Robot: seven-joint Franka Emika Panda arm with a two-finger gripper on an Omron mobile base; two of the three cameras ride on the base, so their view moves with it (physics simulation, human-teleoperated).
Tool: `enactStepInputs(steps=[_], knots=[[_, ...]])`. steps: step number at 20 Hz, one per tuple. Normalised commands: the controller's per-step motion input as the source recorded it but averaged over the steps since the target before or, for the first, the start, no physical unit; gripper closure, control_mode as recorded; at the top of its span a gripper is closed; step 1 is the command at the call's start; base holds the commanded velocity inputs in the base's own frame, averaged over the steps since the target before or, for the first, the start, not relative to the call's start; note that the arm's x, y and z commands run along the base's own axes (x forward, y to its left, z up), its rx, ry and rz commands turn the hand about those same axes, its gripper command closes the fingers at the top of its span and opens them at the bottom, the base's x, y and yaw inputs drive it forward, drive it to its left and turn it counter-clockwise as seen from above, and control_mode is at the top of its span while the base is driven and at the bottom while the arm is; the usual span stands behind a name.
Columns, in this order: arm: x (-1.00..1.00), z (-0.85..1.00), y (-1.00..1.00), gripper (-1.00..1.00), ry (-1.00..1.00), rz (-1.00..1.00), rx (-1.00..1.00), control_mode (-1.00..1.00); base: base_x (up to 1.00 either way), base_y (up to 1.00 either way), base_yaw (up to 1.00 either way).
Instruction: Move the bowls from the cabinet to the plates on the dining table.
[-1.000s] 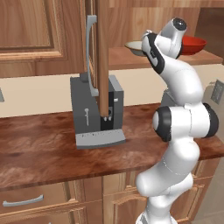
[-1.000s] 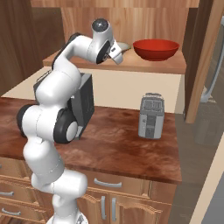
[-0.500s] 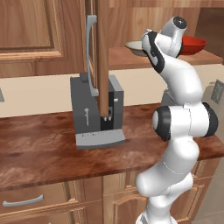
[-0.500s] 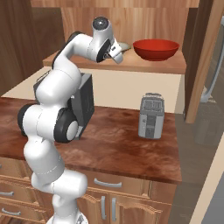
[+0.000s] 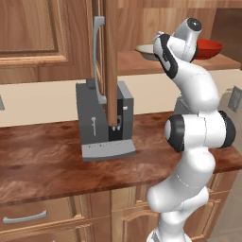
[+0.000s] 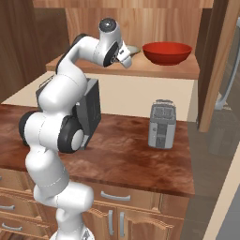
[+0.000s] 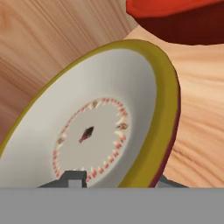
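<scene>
On the open cabinet's wooden shelf point(image 5: 127, 64) sit both bowls. The cream bowl point(image 7: 109, 122), with its golden-brown rim and whitish inside, lies left of the red bowl point(image 7: 175, 17). My gripper point(image 7: 120, 180) straddles the cream bowl's near rim, with one fingertip point(image 7: 74, 177) over the inside and the other outside. Whether the tips press the rim does not show. From the base I see the hand point(image 5: 152, 51) at the cream bowl point(image 5: 144, 50), with the red bowl point(image 5: 210, 47) behind it. The plates and the dining table are out of view.
The cabinet door point(image 5: 109, 61) stands open edge-on with its grey bar handle point(image 5: 98, 56), left of the arm. Below on the brown counter point(image 5: 47, 160) stand a grey coffee machine point(image 5: 101, 123) and a toaster point(image 6: 161, 124). A second open cabinet door stands at the right.
</scene>
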Motion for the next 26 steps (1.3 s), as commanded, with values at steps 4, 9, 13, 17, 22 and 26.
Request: enactStepInputs(steps=[4,9,13,17,22,26], knots=[[0.0,0.0,0.0,1.0,0.0,0.0,0.0,-1.0,0.0,0.0,0.0],[0.0,0.0,0.02,1.0,0.0,0.0,0.0,-1.0,0.0,0.0,0.0],[-0.01,0.0,0.0,1.0,0.0,0.0,0.02,-1.0,0.0,0.0,0.0],[-0.18,0.05,0.0,1.0,0.0,0.0,0.05,-1.0,0.0,0.0,0.0],[-0.21,0.2,0.0,1.0,-0.01,0.0,0.08,-1.0,0.0,0.0,0.0],[-0.24,0.2,0.0,1.0,-0.02,0.0,0.09,-1.0,0.0,0.0,0.0]])
